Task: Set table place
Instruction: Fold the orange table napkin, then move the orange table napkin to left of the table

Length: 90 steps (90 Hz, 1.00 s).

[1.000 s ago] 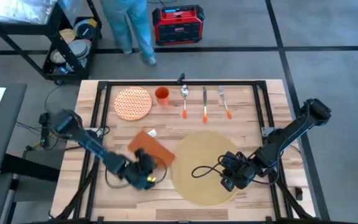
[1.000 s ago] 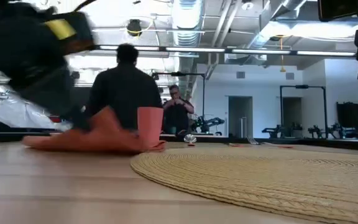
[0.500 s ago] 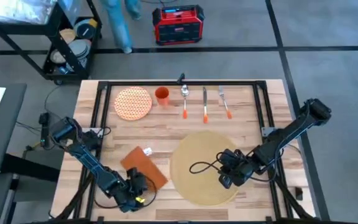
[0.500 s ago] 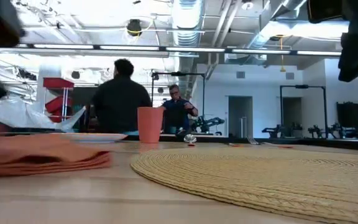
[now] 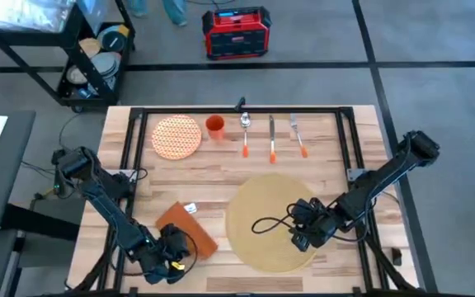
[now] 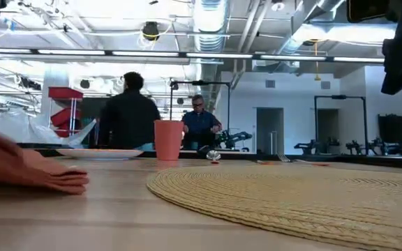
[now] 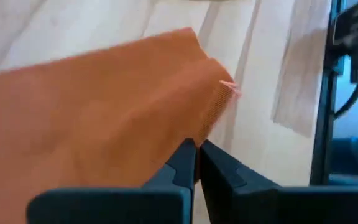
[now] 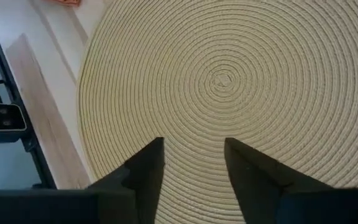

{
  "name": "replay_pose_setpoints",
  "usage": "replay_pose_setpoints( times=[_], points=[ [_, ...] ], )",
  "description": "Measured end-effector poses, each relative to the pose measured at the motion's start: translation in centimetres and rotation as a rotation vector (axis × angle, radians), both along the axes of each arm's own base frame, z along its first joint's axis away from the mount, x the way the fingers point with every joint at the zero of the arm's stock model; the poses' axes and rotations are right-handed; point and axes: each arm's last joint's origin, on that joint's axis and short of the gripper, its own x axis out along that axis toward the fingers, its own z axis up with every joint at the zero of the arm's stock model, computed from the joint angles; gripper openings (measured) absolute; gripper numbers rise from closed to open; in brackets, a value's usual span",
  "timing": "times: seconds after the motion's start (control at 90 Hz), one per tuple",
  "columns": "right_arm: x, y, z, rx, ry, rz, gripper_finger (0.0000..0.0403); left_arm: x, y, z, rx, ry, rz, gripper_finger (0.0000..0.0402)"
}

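The round tan placemat (image 5: 275, 221) lies flat on the table (image 5: 328, 157) at the near middle; the low view shows it as well (image 6: 292, 195). My right gripper (image 5: 297, 235) hovers open over its near right part, its fingers apart above the weave (image 8: 194, 155). An orange napkin (image 5: 184, 228) lies left of the placemat near the front edge. My left gripper (image 5: 176, 250) is shut on it. My left gripper pinches the napkin's near edge (image 7: 190, 135) close to a corner, between its two shut fingers. It comes at it low from the table's near left side. The held end is raised a little, and the rest (image 6: 40, 178) lies on the table.
Along the far edge stand a patterned plate (image 5: 176, 136), an orange cup (image 5: 214, 126), a spoon (image 5: 244, 132), a knife (image 5: 271, 137) and a fork (image 5: 298, 135). A black frame (image 5: 349, 140) runs along the table's edges. People stand in the room behind.
My left gripper has gone toward the table's near left corner, shut on the napkin. The napkin has slid along the table with it, away from the placemat's edge, and lies flatter than before. My right gripper has kept still.
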Motion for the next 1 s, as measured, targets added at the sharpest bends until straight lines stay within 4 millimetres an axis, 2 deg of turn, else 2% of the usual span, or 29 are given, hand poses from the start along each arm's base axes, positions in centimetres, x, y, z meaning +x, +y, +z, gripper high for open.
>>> replay_pose_setpoints(
  times=[0.222,0.556,0.789,1.0],
  points=[
    [0.0,-0.1,0.0,-0.02,-0.007,0.001,0.023,0.2,-1.3,0.6,-0.126,-0.046,-0.06,0.0],
    [-0.2,-0.3,-0.1,-0.044,0.018,0.004,0.0235,-0.2,-1.7,0.7,-0.133,-0.045,-0.105,0.0004],
    [-0.2,-0.3,-0.2,-0.051,0.026,0.003,0.0235,-0.3,-2.0,0.8,-0.139,-0.026,-0.196,0.0056],
    [-0.2,-0.3,-0.2,-0.051,0.026,0.003,0.0235,-0.6,-1.8,0.5,-0.137,0.035,-0.198,0.0104]
  ],
)
